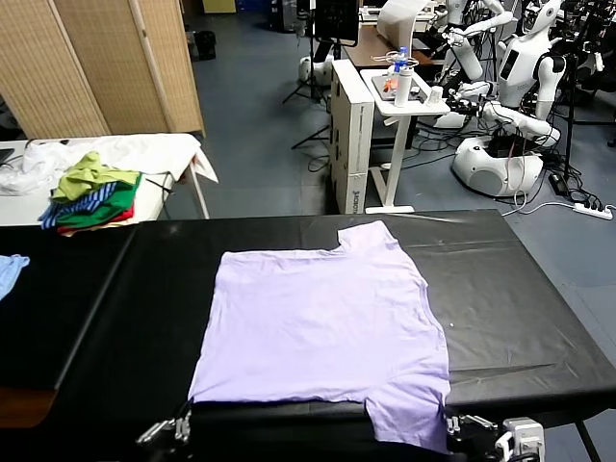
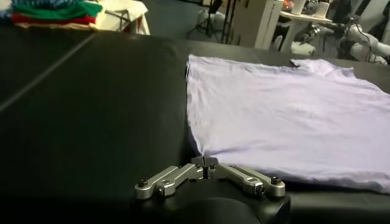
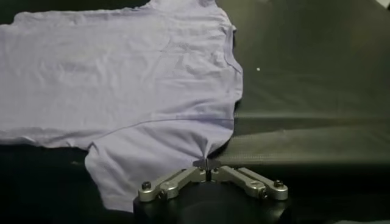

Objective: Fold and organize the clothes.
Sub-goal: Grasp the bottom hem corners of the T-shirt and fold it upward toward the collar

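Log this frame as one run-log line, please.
stage: fold not begun | T-shirt: flat on table | left gripper: shut at near hem corner | right gripper: shut at near sleeve edge

We see no print on the T-shirt (image 1: 322, 327); only plain fabric faces up. Its near sleeve hangs over the table (image 1: 500, 318) edge, and the sleeve's end is in view just above the bottom of the head view. The left gripper (image 1: 171, 428) and right gripper (image 1: 481, 435) barely show there, cut by that edge. A blue cloth (image 1: 10, 269) is clipped at the left edge, and the garment pile (image 1: 91, 197) is too tangled to count.
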`<action>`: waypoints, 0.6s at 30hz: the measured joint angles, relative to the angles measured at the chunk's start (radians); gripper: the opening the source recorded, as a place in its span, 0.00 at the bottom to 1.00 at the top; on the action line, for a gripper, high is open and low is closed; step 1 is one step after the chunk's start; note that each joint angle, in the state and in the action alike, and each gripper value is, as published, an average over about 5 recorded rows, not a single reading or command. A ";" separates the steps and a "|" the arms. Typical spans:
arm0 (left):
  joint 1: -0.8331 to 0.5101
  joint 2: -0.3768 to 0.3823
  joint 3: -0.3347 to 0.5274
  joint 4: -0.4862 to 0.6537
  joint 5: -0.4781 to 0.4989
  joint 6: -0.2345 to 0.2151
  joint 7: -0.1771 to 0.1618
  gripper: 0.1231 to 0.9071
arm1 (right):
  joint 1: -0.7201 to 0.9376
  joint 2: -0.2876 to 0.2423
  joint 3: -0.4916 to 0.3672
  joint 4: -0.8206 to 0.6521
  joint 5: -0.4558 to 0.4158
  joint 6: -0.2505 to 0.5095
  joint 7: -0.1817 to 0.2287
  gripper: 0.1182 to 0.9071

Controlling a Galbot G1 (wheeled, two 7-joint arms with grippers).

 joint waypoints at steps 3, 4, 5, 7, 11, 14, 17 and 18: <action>-0.024 -0.006 0.001 0.009 0.006 -0.020 0.015 0.03 | 0.068 -0.016 -0.027 -0.050 -0.003 0.032 -0.005 0.03; -0.035 -0.006 0.001 0.014 0.007 -0.025 0.017 0.03 | 0.091 -0.019 -0.038 -0.069 -0.004 0.041 -0.005 0.03; -0.047 -0.005 0.001 0.021 0.007 -0.030 0.019 0.03 | 0.113 -0.022 -0.050 -0.088 -0.005 0.048 -0.005 0.03; -0.076 -0.004 0.004 0.038 0.007 -0.041 0.021 0.03 | 0.159 -0.027 -0.075 -0.127 -0.006 0.063 -0.003 0.03; -0.139 0.003 0.011 0.087 0.014 -0.064 0.024 0.03 | 0.261 -0.030 -0.134 -0.206 -0.006 0.087 0.007 0.03; -0.178 0.012 0.018 0.125 0.026 -0.077 0.026 0.03 | 0.347 -0.027 -0.188 -0.264 -0.007 0.087 0.023 0.03; -0.212 0.023 0.026 0.163 0.034 -0.086 0.026 0.03 | 0.429 -0.026 -0.246 -0.314 -0.008 0.084 0.034 0.03; -0.224 0.027 0.029 0.175 0.034 -0.087 0.026 0.03 | 0.453 -0.026 -0.265 -0.328 -0.008 0.084 0.036 0.03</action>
